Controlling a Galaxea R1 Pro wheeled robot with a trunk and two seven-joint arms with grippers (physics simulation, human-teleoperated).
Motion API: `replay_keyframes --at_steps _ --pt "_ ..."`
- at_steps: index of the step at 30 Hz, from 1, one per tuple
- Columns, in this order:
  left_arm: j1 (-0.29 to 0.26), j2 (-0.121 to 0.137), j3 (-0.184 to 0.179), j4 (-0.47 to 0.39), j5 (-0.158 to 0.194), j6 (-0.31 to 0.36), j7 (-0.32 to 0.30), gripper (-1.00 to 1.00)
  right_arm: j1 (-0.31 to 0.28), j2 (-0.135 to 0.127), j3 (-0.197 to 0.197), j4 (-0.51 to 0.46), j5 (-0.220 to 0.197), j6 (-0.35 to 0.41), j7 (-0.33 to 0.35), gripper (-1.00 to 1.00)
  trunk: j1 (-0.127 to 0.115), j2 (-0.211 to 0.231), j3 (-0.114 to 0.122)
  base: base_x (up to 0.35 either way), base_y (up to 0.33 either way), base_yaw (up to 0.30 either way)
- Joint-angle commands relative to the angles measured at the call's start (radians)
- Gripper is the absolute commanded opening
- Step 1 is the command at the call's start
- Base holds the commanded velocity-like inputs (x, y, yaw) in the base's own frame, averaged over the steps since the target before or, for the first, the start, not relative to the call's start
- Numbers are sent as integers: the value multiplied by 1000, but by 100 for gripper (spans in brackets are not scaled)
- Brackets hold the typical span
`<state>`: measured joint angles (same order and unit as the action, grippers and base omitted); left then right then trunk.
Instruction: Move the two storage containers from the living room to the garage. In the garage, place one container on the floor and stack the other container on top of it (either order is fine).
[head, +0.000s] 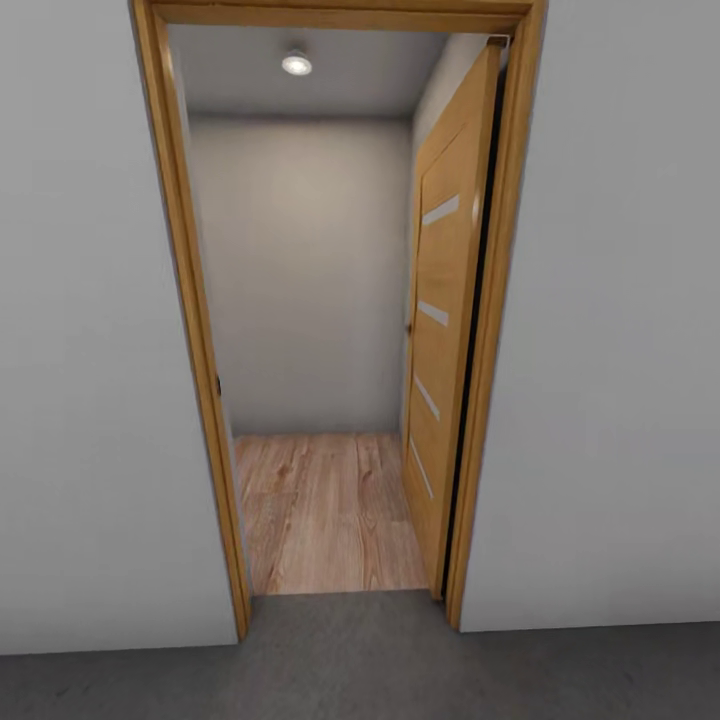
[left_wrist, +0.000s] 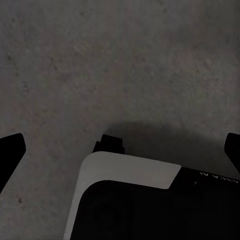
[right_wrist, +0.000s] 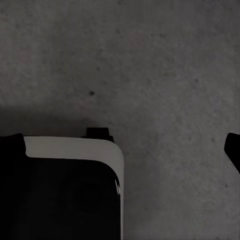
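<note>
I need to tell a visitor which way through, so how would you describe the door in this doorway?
Start at the wood-framed doorway cut into the pale grey wall. The door hangs on its right side, swung open inward over the light wood-plank floor. It is honey-coloured wood with four short slanted pale strips down its face, unlike the plain frame.

base body: black, with a rounded corner and a smooth surface, seen in both wrist views (left_wrist: 150, 210)
corner band: a white-grey strip that follows the rounded edge of the base (right_wrist: 75, 148)
marking: small pale letters on the black part, too blurred to read (left_wrist: 217, 176)
small part: a black block at the base edge (right_wrist: 99, 133)
left claw fingers: black, pointed tips (left_wrist: 11, 150)
right claw fingers: black as well (right_wrist: 233, 150)
</note>
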<state>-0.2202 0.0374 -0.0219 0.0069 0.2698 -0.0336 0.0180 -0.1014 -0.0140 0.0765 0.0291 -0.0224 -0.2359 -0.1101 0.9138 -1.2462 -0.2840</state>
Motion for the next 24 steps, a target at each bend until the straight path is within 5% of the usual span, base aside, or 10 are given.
replay_keyframes --at_steps 1,24 --pt "-1 0 -3 0 5 -4 1 100 -1 1 8 3 -2 -5 -5 100 0 -1 -1 0 0 0" --pt "2 -1 -3 -4 5 -14 0 100 -1 4 8 3 -2 13 -7 100 0 -1 -1 0 0 86"
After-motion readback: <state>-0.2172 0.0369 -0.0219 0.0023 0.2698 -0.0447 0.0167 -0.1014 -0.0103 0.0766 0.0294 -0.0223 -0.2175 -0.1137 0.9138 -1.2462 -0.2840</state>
